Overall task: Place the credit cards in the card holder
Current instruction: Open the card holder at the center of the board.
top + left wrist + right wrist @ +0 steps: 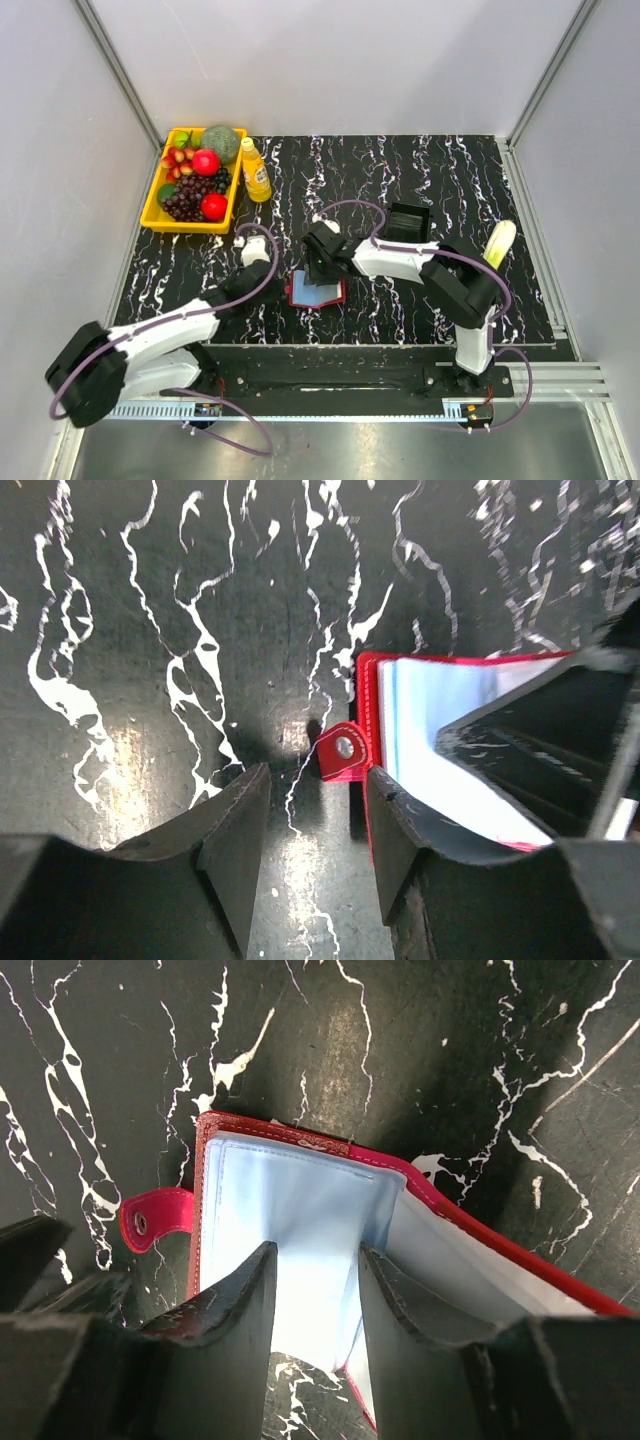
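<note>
The left gripper [318, 776] sits low over the glossy black, white-veined marble-look tabletop [420, 165] with its jaws spread and nothing between them. It is just beside the snap-tab edge of the small bright red leather-look card holder [316, 291], probably to stop it sliding. The holder lies open near the tabletop's middle, and the right gripper [316, 1254], its jaws also parted, straddles the pale blue-white leaves [290, 1210] inside, seemingly to keep them splayed; whether those leaves are the credit cards or empty sleeves cannot be told. Plain pale grey walls [330, 60] enclose the tabletop.
</note>
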Motion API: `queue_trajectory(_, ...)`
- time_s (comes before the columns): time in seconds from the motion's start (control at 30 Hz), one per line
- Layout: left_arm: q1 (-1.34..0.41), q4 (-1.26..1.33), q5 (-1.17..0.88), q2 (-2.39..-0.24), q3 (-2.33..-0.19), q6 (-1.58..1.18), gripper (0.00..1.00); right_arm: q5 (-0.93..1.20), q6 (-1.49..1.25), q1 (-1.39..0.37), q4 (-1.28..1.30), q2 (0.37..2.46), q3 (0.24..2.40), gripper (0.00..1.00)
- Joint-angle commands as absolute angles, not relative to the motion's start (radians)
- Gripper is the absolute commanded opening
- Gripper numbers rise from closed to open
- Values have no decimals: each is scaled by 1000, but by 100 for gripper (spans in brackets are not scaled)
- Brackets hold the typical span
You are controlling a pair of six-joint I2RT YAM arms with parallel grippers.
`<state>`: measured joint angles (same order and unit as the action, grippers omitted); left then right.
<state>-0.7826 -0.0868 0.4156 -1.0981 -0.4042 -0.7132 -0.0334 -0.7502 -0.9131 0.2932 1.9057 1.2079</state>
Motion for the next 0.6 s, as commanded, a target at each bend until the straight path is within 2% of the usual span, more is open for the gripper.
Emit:
queue_trajectory(0.0, -776, -161, 466, -959, -456, -675, 48, -124, -707, -925, 425, 1967, 1236, 45)
queue_trajectory(0.13, -775, -5, 315, -954, -440, -592, 48, -124, -713, -925, 391, 1947, 1194, 45)
queue_trajectory(0.37, -776, 182, 164, -1178, -469, -565, 21, -38, -736, -923, 284, 1902, 1137, 32)
queue_trajectory(0.47, -778, 238, 141, -1212, -456, -574, 17, -25, -761, -923, 245, 1884, 1109, 27)
queue_trajectory(0.57, -775, 264, 153, -1207, -440, -587, 18, -3, -790, -919, 212, 1868, 1089, 21)
